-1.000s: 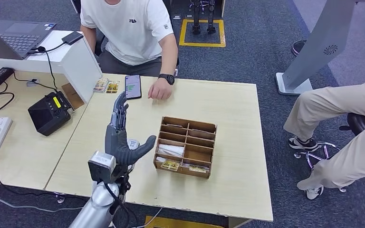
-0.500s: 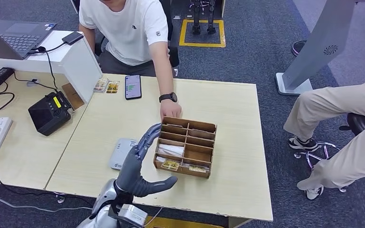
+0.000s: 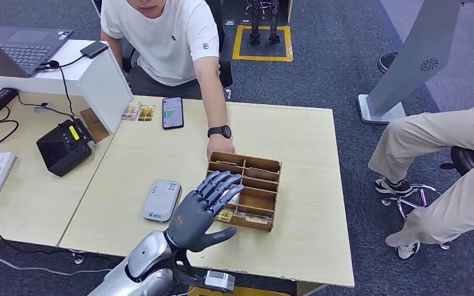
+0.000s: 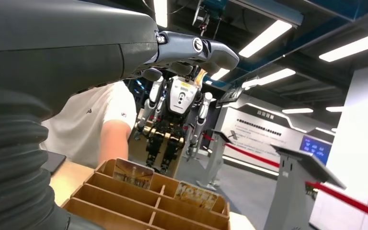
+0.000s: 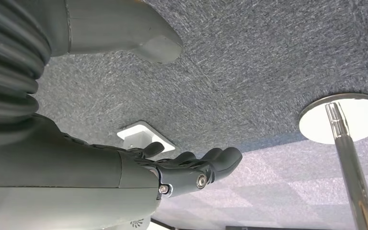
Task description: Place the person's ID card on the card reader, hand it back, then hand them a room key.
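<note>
While our left hand [image 3: 205,208] hovers palm-down, fingers spread and grasping nothing, over the wooden organiser's [image 3: 265,195] near-left slots, room key cards [image 3: 224,214] stand at six o'clock; we should pinch one squarely. Our right hand [image 5: 191,167] hangs unclenched.

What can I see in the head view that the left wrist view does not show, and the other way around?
Head view alone: the white card reader lying flat on the table, the phone near the table's far edge, the black device on the side desk, and a second person's legs.

Left wrist view alone: a humanoid robot standing behind the person, ceiling lights, and a kiosk with red barrier tape.

Both: the left hand, open, over the wooden organizer; cards standing in it; and the person in the white shirt.
</note>
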{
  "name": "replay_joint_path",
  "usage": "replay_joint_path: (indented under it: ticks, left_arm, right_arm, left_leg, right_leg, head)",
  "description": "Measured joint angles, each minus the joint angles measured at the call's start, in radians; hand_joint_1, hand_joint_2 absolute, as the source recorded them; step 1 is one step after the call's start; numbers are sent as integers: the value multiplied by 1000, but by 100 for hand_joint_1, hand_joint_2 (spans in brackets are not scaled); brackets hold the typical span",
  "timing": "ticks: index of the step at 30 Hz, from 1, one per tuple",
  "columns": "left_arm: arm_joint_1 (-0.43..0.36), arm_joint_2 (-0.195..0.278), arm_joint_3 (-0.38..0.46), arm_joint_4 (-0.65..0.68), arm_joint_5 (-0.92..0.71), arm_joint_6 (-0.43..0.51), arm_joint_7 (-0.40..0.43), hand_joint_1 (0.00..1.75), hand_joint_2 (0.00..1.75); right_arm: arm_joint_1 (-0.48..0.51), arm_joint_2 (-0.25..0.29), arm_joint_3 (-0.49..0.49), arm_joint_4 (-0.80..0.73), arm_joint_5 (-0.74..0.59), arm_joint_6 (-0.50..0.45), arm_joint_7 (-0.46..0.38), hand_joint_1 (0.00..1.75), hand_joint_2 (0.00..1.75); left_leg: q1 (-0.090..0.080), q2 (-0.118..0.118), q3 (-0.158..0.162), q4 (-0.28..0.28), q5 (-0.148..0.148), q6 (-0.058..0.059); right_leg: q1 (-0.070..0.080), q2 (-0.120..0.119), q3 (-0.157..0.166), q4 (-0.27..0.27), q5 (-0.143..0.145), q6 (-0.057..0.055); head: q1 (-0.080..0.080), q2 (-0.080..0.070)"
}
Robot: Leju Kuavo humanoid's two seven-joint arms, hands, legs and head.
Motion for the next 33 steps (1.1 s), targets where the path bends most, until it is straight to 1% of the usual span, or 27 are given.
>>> replay_joint_path:
  ticks: [4,14,23,28,33]
  left_arm:
    - [-19,4,-18,36,-52,3,35,0,175]
    - [-52,6,-57,92,-95,2,72,0,175]
    - [-70,4,-70,128,-108,-4,86,0,175]
    - [-74,3,-78,144,-127,-7,101,0,175]
    - [-83,-6,-84,170,-129,-16,113,0,175]
  right_arm:
    - [1,0,0,0,13,0,-9,0,175]
    - [5,0,0,0,52,0,-12,0,175]
    - [6,0,0,0,71,0,-9,0,175]
    - [7,0,0,0,71,0,-25,0,175]
    - [7,0,0,0,84,0,-13,0,175]
  left_leg:
    - [0,0,0,0,0,0]
    - [0,0,0,0,0,0]
    - [0,0,0,0,0,0]
    - [0,0,0,0,0,0]
    - [0,0,0,0,0,0]
  right_leg:
    - [0,0,0,0,0,0]
    - [0,0,0,0,0,0]
    - [0,0,0,0,0,0]
    - [0,0,0,0,0,0]
    - [0,0,0,0,0,0]
  head:
    - [0,0]
    - [0,0]
    - [0,0]
    - [0,0]
    - [0,0]
